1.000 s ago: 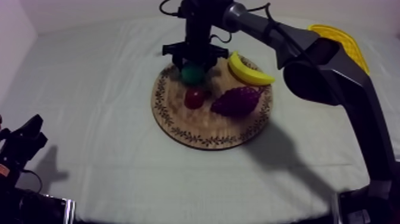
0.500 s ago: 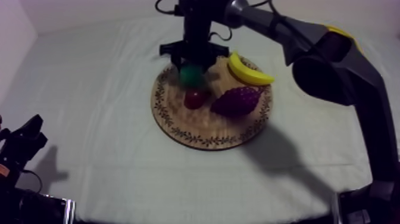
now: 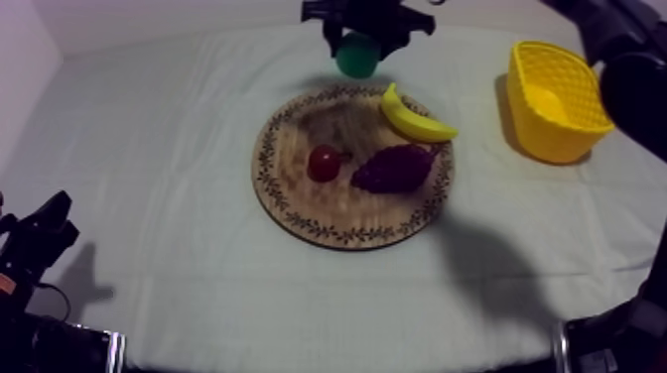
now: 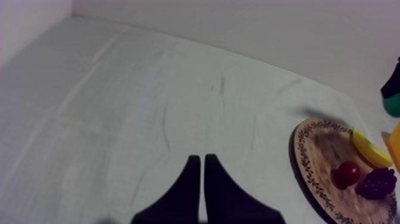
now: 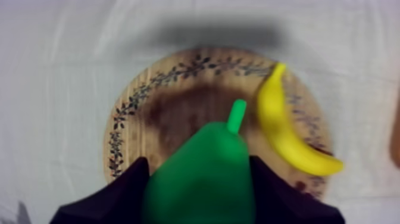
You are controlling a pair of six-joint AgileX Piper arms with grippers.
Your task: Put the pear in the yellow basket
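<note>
right gripper point(image 3: 358, 40): closed round the green toy pear point(image 3: 356, 58), held in the air over the far rim of the round wooden board with patterned rim point(image 3: 298, 203), well apart from the yellow basket point(image 3: 556, 139). yellow banana point(image 3: 417, 117), purple bunch of grapes point(image 3: 394, 167) and small red fruit point(image 3: 323, 162) lie on the board. left gripper point(image 4: 199, 173): fingers together, holding nothing, low over the cloth.

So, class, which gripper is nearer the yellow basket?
Right. The right gripper, holding the pear, hangs over the board; the left gripper rests across the board from the basket.
</note>
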